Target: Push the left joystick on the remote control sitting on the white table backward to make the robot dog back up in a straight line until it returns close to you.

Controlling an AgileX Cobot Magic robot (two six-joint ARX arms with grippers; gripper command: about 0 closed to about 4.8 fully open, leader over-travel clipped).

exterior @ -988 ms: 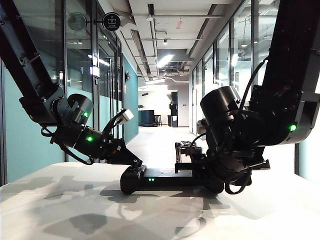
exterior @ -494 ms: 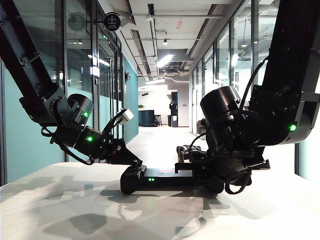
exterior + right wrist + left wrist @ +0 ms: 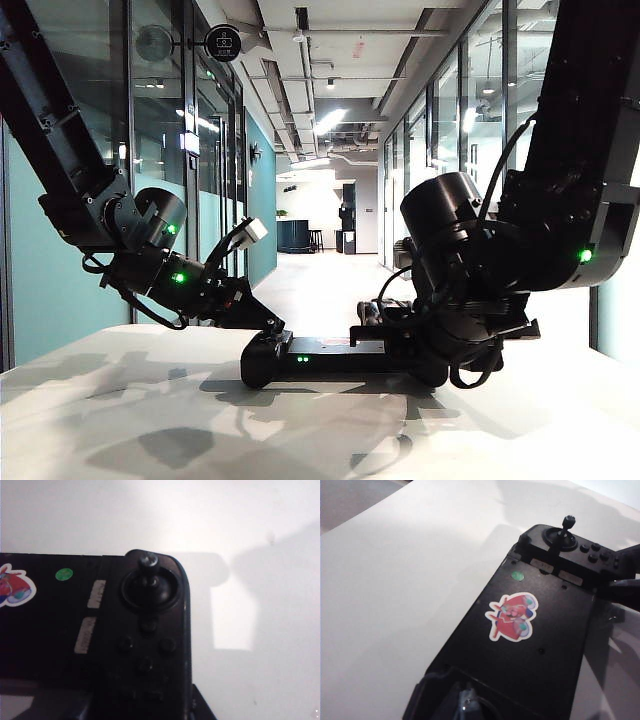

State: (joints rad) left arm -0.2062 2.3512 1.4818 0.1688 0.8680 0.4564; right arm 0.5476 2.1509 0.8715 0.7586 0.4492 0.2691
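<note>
A: What takes up the most room?

B: The white table [image 3: 150, 420], broad and matte, with a glass-walled corridor running off behind it. Both arms lean in over it from either side.

A: And the controller?

B: The remote control [image 3: 330, 358] lies flat on the table between the arms, two small green lights glowing on its near edge. The left wrist view shows its flat black panel with a red-and-white sticker [image 3: 512, 616] in the middle.

A: Where do the grippers sit?

B: The left gripper [image 3: 272, 328] comes down at a slant onto the controller's left end. Its jaws are shut, though the left wrist view shows only a dark blur of it over that end. The right gripper [image 3: 400, 335] is low over the right end, buried behind its own wrist and cables, so I cannot tell its state.

A: The dog?

B: The robot dog [image 3: 372, 310] is a small dark shape on the corridor floor just beyond the table, partly hidden.

A: The left joystick?

B: Hidden under the left gripper. Only the stick at the other end [image 3: 148, 560] shows, standing free of any finger.
</note>
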